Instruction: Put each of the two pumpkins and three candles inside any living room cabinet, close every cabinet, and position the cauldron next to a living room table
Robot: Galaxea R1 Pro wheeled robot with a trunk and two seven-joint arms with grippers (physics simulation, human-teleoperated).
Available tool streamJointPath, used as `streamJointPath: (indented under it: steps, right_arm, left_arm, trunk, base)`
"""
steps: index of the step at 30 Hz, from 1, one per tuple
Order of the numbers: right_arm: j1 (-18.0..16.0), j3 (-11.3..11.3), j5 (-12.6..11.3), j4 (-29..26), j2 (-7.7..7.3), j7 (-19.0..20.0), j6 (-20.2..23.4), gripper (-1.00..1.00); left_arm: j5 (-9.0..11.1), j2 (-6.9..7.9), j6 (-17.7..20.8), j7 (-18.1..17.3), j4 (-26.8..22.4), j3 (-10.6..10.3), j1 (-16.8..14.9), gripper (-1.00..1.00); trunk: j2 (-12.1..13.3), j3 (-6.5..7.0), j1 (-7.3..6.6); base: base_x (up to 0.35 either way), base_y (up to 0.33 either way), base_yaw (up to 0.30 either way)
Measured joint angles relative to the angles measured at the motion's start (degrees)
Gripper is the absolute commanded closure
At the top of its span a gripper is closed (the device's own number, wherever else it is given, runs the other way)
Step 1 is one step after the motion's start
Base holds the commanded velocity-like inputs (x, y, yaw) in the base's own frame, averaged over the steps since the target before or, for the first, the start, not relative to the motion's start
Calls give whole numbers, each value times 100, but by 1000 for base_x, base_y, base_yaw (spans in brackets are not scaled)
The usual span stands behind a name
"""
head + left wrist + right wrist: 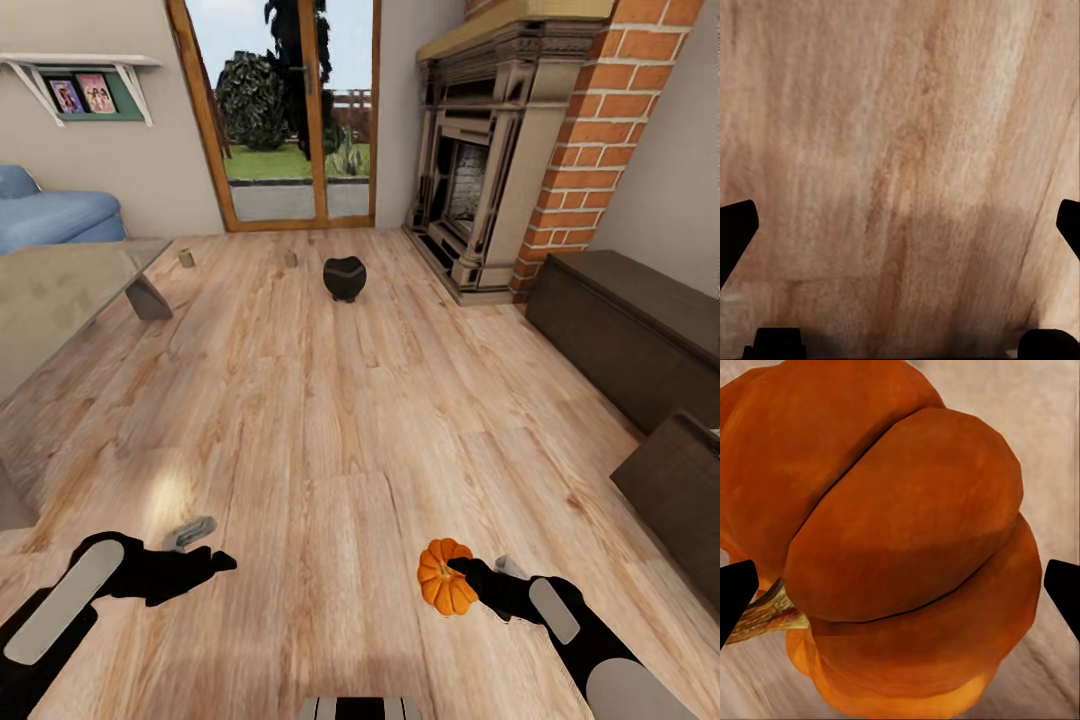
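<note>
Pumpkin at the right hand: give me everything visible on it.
The pumpkin is small, orange and deeply ribbed, with a smooth matte skin. The right wrist view shows a short brownish stem pointing sideways. The right hand grips it above the wooden floor, fingers either side. Nothing else touches it.

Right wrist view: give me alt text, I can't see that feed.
An orange ribbed pumpkin sits close up between the right gripper's black fingers, its stem toward one finger, pale wood floor behind.
</note>
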Motion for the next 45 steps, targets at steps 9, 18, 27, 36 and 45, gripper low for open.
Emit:
streamJointPath:
  steps: [9,18,27,36,45]
  right_arm:
    - [10,158,478,-159,-17,23,-26,100]
    - [26,314,819,-171,-12,57,-59,100]
    - [37,318,828,-164,-12,70,-78,100]
    - [37,318,830,-107,-12,68,-171,100]
    - [39,319,816,-77,-11,73,-200,100]
  left_arm:
    - [-848,-381,-1,46,-3,2,1,-100]
    - [-895,-391,-1,46,-5,2,0,-100]
    - [-896,-386,-1,32,-21,2,3,-100]
    - [-896,-385,-1,28,-21,11,5,-100]
    - [-896,-387,-1,28,-21,11,7,-100]
  trunk:
    - [12,199,-23]
    - [24,399,-46]
    - [36,599,-70]
    - [48,798,-93]
    - [60,998,-116]
  base:
    - [0,0,0]
    - [0,0,0]
    - [0,0,0]
    - [0,0,0]
    - [0,0,0]
